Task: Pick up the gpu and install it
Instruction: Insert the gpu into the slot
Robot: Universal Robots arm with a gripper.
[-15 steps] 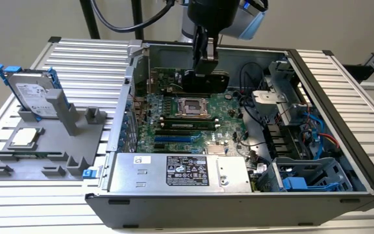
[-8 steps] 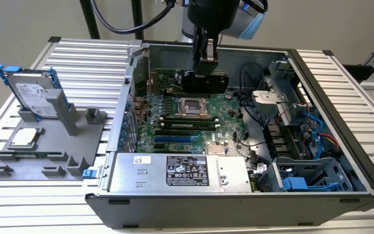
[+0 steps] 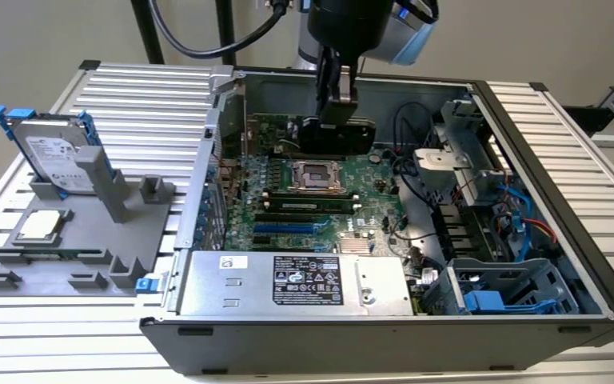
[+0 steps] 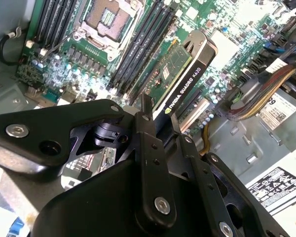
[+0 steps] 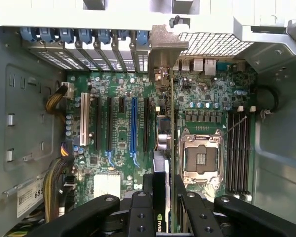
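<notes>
The gpu (image 3: 341,138) hangs upright inside the open computer case (image 3: 542,152), just above the motherboard (image 3: 371,210) at its far end, behind the processor socket (image 3: 312,174). My gripper (image 3: 334,118) comes down from above and is shut on the card's top edge. In the second wrist view the gpu (image 4: 183,78) shows its black shroud edge and green board, tilted over the memory slots, with the gripper (image 4: 160,117) clamped on it. In the first wrist view the gpu (image 5: 168,129) is edge-on, its silver bracket (image 5: 166,48) at the case's rear wall, between the expansion slots (image 5: 133,123) and the socket (image 5: 201,157).
A hard drive (image 3: 57,150) in a blue frame and a small square processor chip (image 3: 42,226) sit on a grey fixture (image 3: 115,240) at the exterior view's left. The power supply (image 3: 285,282) fills the case's near side. Cables (image 3: 520,210) and a drive cage (image 3: 499,294) crowd its right.
</notes>
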